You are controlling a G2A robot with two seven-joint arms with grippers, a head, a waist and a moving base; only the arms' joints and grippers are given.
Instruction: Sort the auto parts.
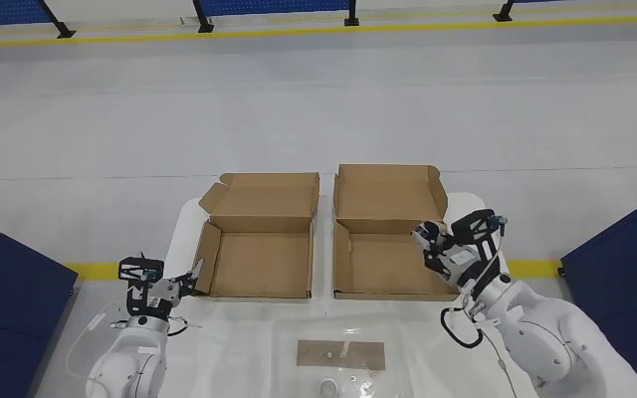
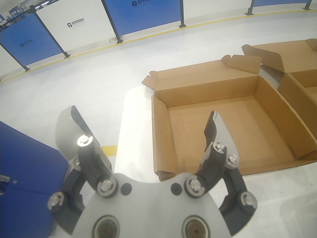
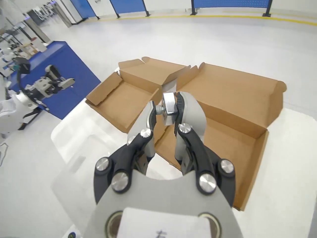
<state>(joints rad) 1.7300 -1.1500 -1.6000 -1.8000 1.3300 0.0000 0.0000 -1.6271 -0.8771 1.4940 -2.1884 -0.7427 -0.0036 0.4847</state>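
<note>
A white table (image 1: 249, 318) carried two open cardboard boxes, the right box (image 1: 383, 264) with the left box (image 1: 261, 264) just beside it. The left gripper (image 2: 146, 122), fingers spread with nothing between them, sat well away from the right box, beyond its neighbour. Over the right box's outer edge hung the right gripper (image 3: 166, 105), pinched on a small round metal part (image 3: 169, 108)

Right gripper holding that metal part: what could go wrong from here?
The right gripper pinches the metal part only at its fingertips, so it may twist or slip out. In the top view it sits by the side wall of the right box; a release there could land on the rim or the table.
</note>
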